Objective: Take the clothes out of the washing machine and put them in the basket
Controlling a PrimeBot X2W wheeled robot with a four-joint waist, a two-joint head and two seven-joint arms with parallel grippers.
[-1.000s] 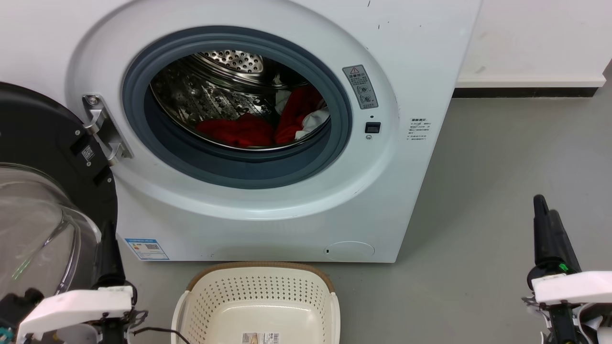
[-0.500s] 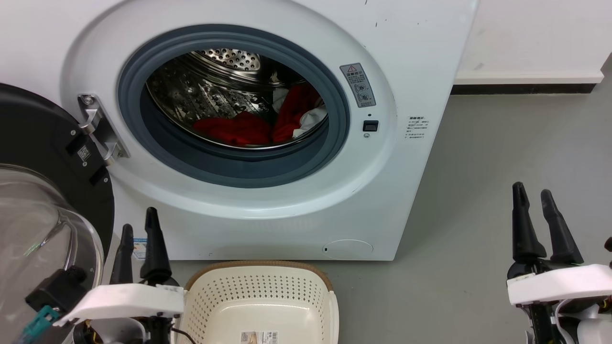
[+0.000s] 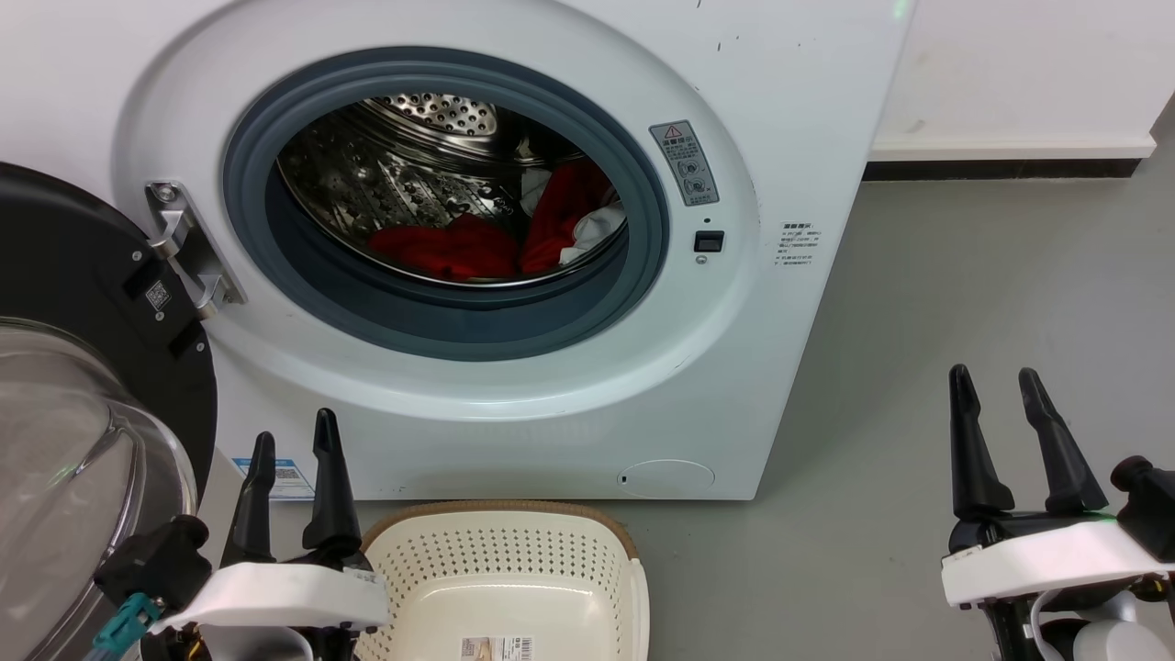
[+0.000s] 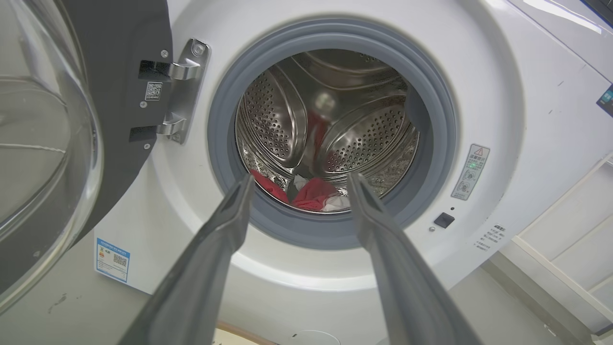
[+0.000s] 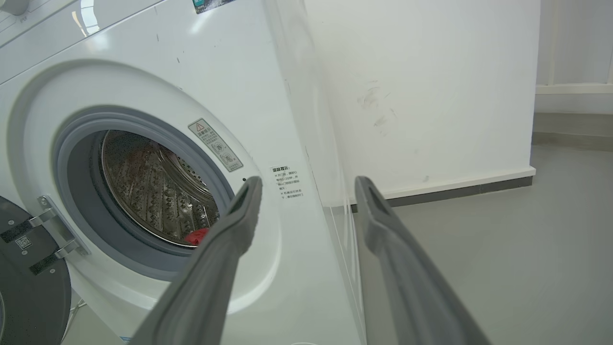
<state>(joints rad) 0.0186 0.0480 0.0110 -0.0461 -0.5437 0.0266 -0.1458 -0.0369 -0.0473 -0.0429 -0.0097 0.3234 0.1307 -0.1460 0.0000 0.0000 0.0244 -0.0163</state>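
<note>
Red clothes (image 3: 441,252) lie in the washing machine (image 3: 551,441); left claw (image 3: 294,427) and right claw (image 3: 993,374) gape empty.

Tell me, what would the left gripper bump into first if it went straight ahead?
Probably the soft red clothes inside the big white washing machine: the left gripper aims into it, though the fingers might brush the grey rubber rim first.

Large white washing machine (image 3: 789,110), glossy smooth panels, with matt grey rubbery porthole seal (image 3: 441,326), mirror-bright perforated steel drum (image 3: 367,184) and, at 9 o'clock, a black-framed door (image 3: 55,275) of clear glossy glass on a metal hinge (image 3: 188,248). Soft matt bright red cloth garments (image 3: 441,252) in the drum. At 6 o'clock, cream-white perforated plastic basket (image 3: 496,551), smooth with faint sheen, brown woven-look rim.
</note>
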